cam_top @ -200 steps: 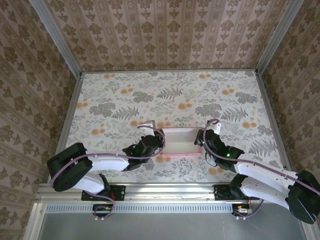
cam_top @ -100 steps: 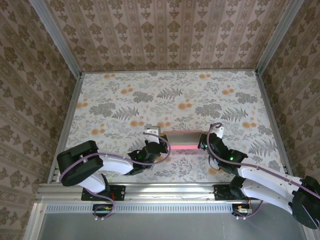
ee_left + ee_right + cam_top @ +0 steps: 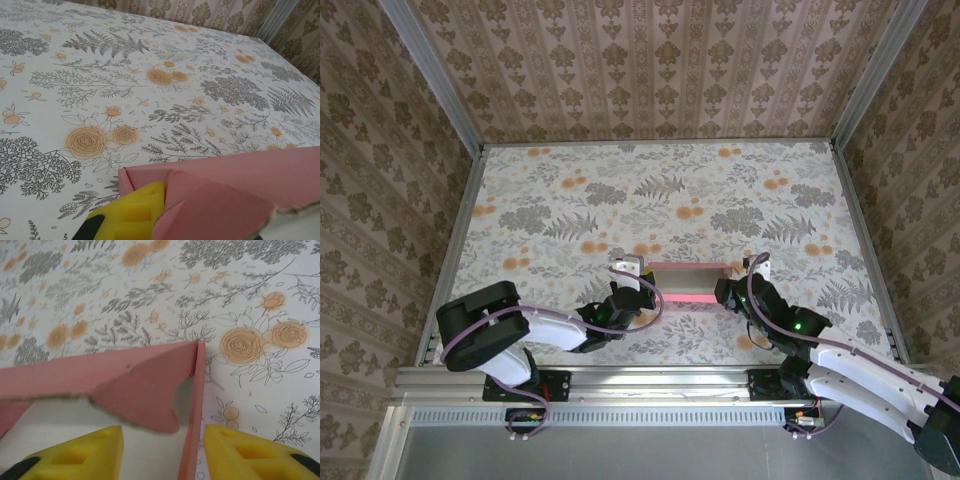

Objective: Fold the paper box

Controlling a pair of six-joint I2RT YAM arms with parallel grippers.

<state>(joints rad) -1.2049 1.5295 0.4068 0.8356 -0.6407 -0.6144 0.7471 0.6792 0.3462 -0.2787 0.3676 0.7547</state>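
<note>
The paper box (image 3: 685,282) is lying on the flowered table (image 3: 570,200), near its front edge and between the two arms. Its long axis is running left to right, so one short end is facing each gripper. The left gripper (image 3: 642,292) is sitting at the left end with its jaws closed. In the left wrist view one yellow pad (image 3: 132,215) is pressing against a pink end flap. It seems that the card is being pinched there, but the second finger is hiding behind the flap, so I am not fully sure. The right gripper (image 3: 162,447) is moving at the right end with its jaws apart and is gripping nothing. The thin end wall of the box is standing in the gap between the two pads, closer to the right one, and a rounded flap is leaning inward just beyond. In my judgement the right arm is the better placed one for the coming move, because this loose flap is lying directly in front of its fingers.
</note>
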